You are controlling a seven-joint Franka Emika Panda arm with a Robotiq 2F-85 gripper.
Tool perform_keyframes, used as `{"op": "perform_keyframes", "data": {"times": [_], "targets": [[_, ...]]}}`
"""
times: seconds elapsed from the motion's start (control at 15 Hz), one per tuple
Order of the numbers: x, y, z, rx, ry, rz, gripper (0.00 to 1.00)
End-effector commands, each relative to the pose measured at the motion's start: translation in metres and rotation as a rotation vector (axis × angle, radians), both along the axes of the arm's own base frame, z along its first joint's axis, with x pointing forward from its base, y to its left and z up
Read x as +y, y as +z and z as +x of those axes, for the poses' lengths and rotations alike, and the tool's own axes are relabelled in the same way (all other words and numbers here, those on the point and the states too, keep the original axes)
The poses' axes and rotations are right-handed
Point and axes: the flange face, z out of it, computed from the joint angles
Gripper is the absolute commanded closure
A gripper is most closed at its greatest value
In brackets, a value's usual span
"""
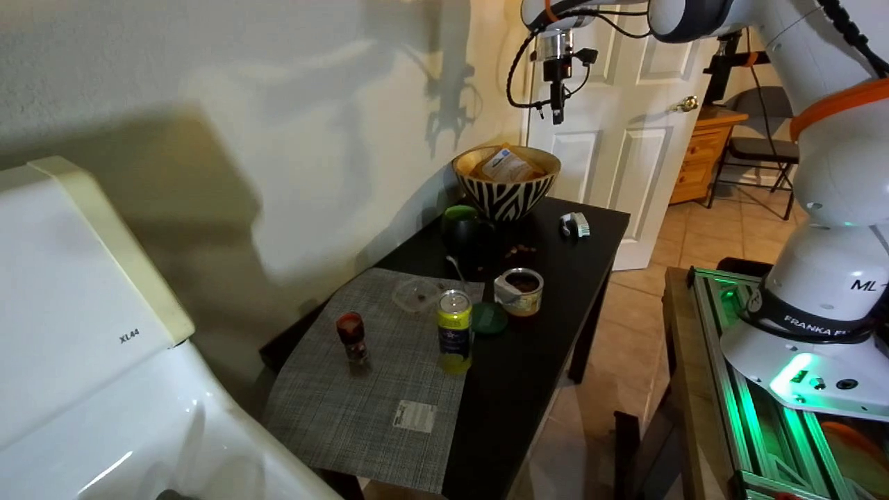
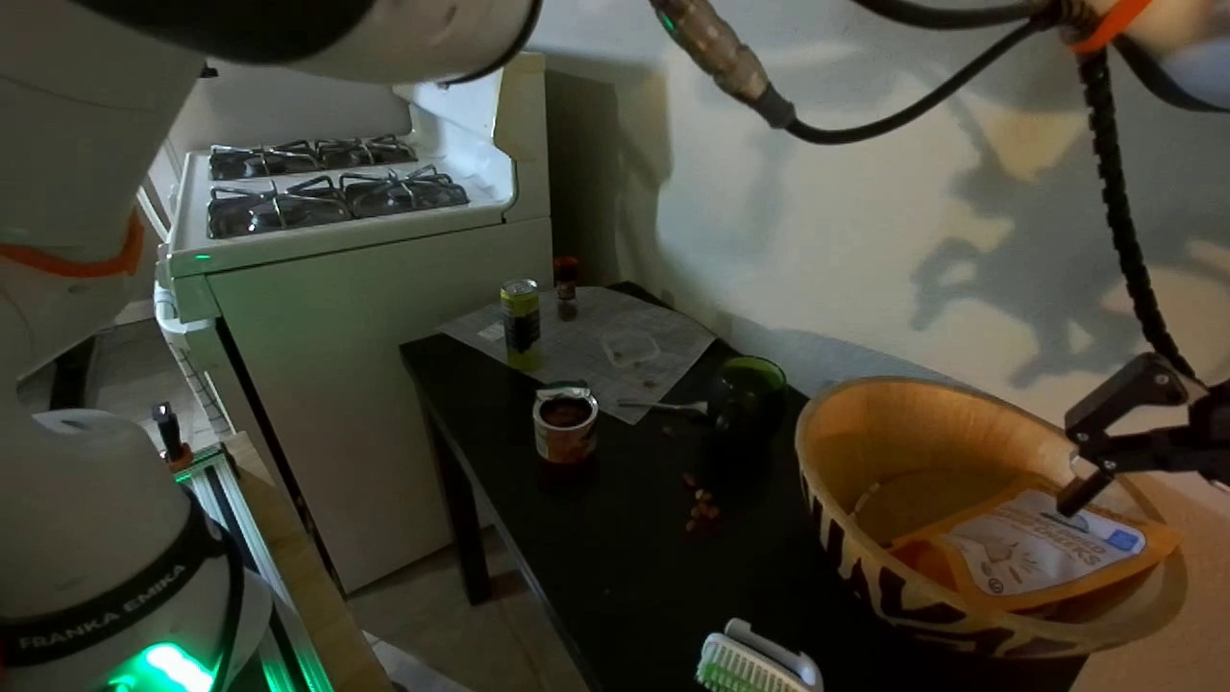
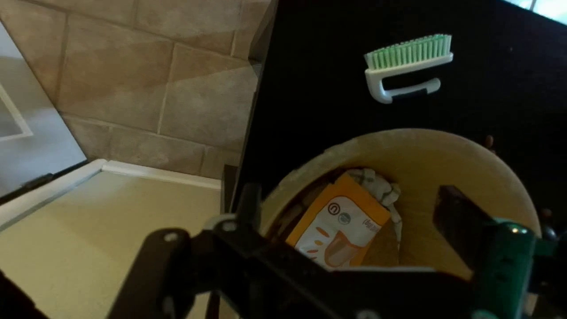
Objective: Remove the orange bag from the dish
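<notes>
Jaws spread and holding nothing, the gripper (image 3: 348,204) hangs above the zebra-striped bowl (image 1: 510,200), seemingly for clearance before a grasp. Below the jaws, the orange bag (image 3: 340,226) lies aslant inside, apparently propped by the bowl's sloping side; farther from them, a brush (image 3: 409,66) lies on the table (image 3: 319,106).

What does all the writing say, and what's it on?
"XL44": stove.
"FRANKA EMIKA": robot's black base band.
"ML": robot arm, maybe cut off.
"CHEEKS", circled "U": orange bag.
Too small or blurred to read: the bag's other words, can, opened container, white label on the mat.
</notes>
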Motion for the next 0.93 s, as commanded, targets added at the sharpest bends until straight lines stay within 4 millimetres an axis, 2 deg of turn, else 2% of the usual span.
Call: {"op": "perform_keyframes", "data": {"times": [0.0,0.2,0.6,0.87], "targets": [[-0.001,0.0,0.003,0.0,0.05,0.02,0.0],[-0.002,-0.003,0.013,-0.003,0.111,0.038,0.0],[-0.029,-0.01,0.026,-0.363,0.009,0.051,0.0],[-0.053,-0.031,0.029,-0.568,-0.09,0.023,0.02]]}}
